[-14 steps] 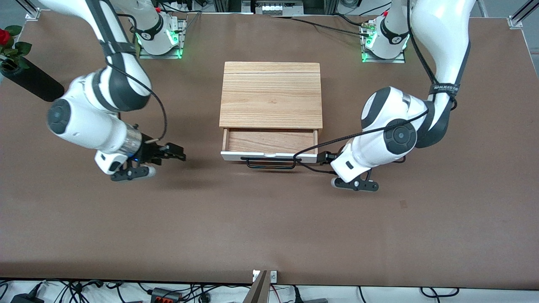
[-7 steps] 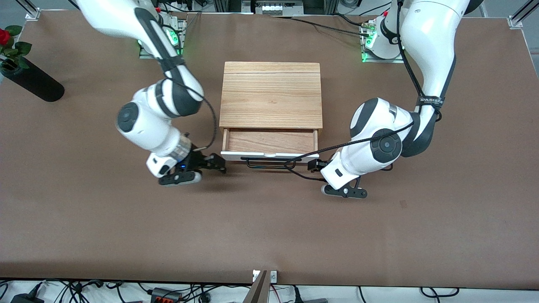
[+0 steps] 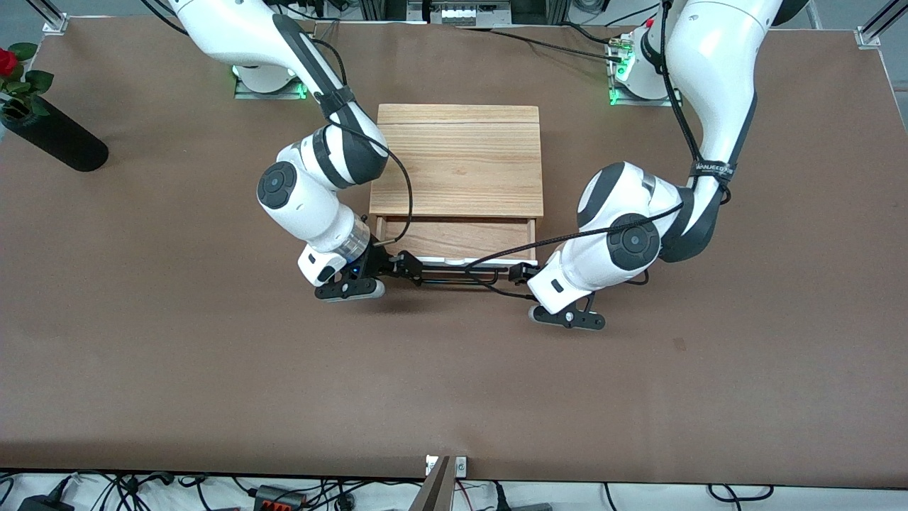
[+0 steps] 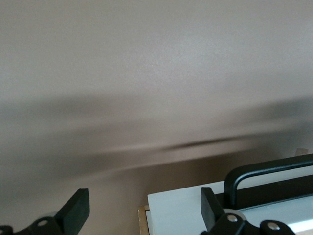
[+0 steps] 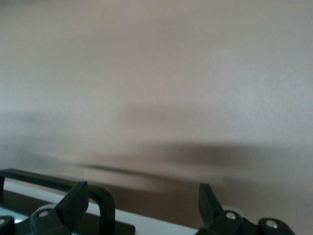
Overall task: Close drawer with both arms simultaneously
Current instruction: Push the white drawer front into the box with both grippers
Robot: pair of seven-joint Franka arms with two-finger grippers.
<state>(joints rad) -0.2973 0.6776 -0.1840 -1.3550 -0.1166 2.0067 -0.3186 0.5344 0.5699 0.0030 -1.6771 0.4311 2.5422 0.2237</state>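
Observation:
The light-wood cabinet (image 3: 457,160) stands mid-table. Its drawer (image 3: 457,238) is pulled partly out, showing reddish-brown wood inside, a white front panel (image 3: 443,260) and a thin black bar handle (image 3: 454,281). My right gripper (image 3: 408,268) is open, low at the front panel's corner toward the right arm's end. Its wrist view shows its gripper (image 5: 142,208), the handle's end (image 5: 100,198) and the panel (image 5: 156,226). My left gripper (image 3: 521,271) is open at the other corner. Its wrist view shows its gripper (image 4: 144,215), the panel (image 4: 178,210) and the handle (image 4: 264,171).
A black vase (image 3: 53,136) with a red rose (image 3: 7,60) lies at the right arm's end of the table. Both arm bases (image 3: 266,71) stand along the table's edge farthest from the front camera.
Both arms have swung inward to the drawer's front, the right arm much the farther. Both grippers now sit at the front panel's corners. The drawer stands about as far out as before.

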